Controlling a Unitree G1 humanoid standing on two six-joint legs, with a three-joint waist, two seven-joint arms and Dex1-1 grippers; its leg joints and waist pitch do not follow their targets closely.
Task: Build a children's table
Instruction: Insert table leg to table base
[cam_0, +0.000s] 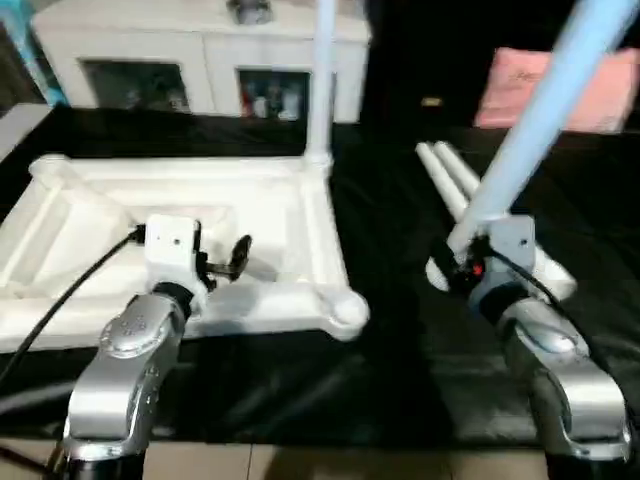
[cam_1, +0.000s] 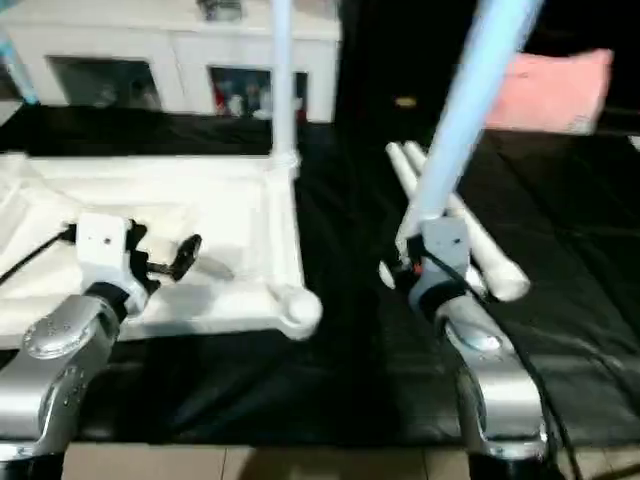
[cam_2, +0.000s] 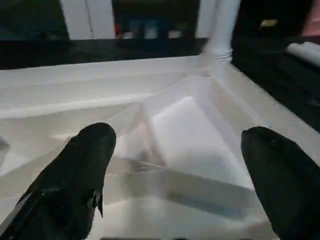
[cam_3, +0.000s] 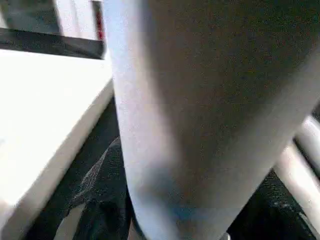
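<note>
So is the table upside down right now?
Yes. The tabletop lies ribbed side up on the black surface, and one leg stands straight up from its far corner socket.

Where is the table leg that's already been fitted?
In the left eye view, the fitted leg stands upright in the far right corner socket of the upturned tabletop, in front of the white cabinet.

Both of the robot's rounded, brushed-silver metal forearms (cam_0: 135, 365) end in boxy white plastic wrist housings (cam_0: 172, 247), and a black cable (cam_0: 70, 292) runs to the left one. The left gripper (cam_2: 180, 170) has two matte black, blunt, rounded fingers (cam_2: 82, 175). A small red spot, perhaps an indicator light, glows on the dark joint of the right wrist (cam_0: 476, 268).
</note>
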